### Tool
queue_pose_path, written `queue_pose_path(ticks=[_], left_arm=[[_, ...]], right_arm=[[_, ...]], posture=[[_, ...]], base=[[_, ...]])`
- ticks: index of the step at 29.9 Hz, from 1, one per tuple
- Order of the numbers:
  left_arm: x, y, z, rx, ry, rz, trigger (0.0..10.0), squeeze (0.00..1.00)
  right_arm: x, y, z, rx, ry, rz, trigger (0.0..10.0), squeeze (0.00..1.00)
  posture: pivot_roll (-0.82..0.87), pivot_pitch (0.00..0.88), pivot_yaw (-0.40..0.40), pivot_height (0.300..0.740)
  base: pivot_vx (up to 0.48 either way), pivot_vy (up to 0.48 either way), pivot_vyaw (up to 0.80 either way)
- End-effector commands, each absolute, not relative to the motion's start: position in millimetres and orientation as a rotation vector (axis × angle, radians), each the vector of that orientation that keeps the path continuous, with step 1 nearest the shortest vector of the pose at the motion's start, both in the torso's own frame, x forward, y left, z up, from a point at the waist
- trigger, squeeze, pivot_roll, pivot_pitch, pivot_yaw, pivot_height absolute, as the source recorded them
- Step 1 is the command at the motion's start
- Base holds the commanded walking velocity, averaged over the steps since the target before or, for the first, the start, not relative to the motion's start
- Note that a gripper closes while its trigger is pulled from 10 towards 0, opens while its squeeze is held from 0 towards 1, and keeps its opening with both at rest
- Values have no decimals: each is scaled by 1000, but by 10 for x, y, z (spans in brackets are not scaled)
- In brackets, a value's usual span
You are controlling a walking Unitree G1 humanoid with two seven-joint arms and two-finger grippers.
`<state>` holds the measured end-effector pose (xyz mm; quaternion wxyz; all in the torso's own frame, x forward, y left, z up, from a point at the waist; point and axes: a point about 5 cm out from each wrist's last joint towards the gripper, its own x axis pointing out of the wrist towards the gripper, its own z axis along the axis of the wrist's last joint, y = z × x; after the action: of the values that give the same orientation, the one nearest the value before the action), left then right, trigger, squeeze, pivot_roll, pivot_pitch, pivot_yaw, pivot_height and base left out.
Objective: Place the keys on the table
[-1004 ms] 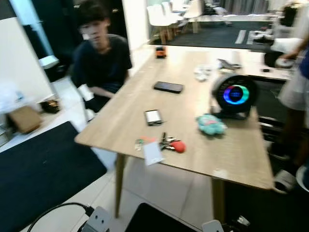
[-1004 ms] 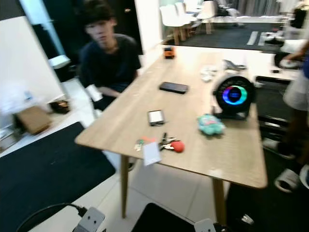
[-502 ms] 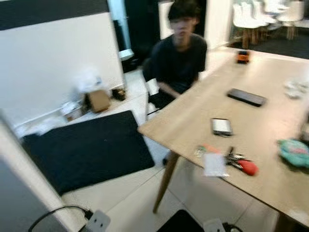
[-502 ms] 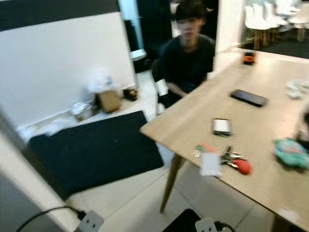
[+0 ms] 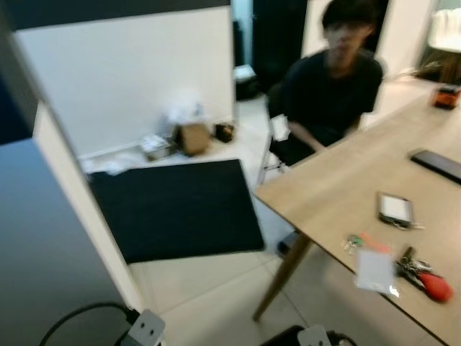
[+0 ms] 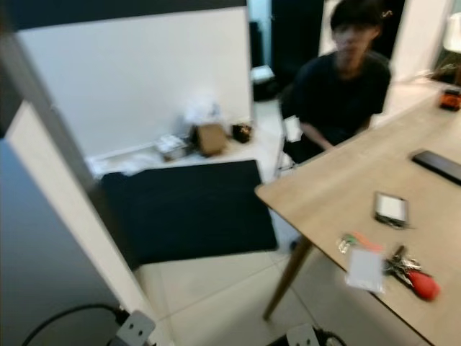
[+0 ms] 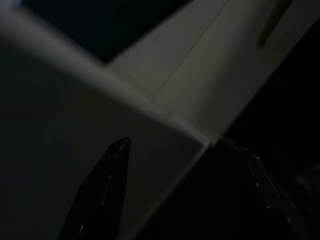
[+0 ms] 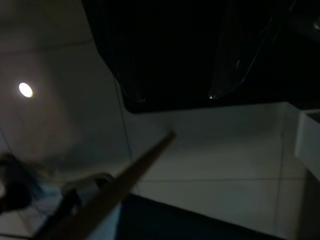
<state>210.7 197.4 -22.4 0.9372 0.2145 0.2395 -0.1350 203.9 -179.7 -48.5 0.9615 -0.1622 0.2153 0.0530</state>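
Lying on the table (image 5: 338, 189): keys (image 5: 421, 270).

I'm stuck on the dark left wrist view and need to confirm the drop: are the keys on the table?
Observer: Yes. The keys with a red fob lie near the table front edge.
Operator: Anything next to them?
Observer: A white card lies beside them, partly over the edge.
Operator: Anyone nearby?
Observer: A person in a dark shirt sits at the table's left side.
Operator: What's on the floor?
Observer: A black mat lies on the tiles.
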Motion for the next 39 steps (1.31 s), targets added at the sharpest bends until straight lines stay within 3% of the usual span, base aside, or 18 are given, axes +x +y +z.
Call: queue_pose_path(ticks=[1, 39], left_arm=[[2114, 1993, -218, 451, 491, -280, 10000, 0], [2098, 1986, -219, 449, 493, -280, 10000, 0]], right_arm=[[2000, -1777, -517, -328, 455, 118, 10000, 0], [1979, -1769, -527, -328, 458, 120, 10000, 0]], posture=[[99, 115, 76, 740], [103, 129, 78, 740]], base=[[0, 0, 800], [0, 0, 800]])
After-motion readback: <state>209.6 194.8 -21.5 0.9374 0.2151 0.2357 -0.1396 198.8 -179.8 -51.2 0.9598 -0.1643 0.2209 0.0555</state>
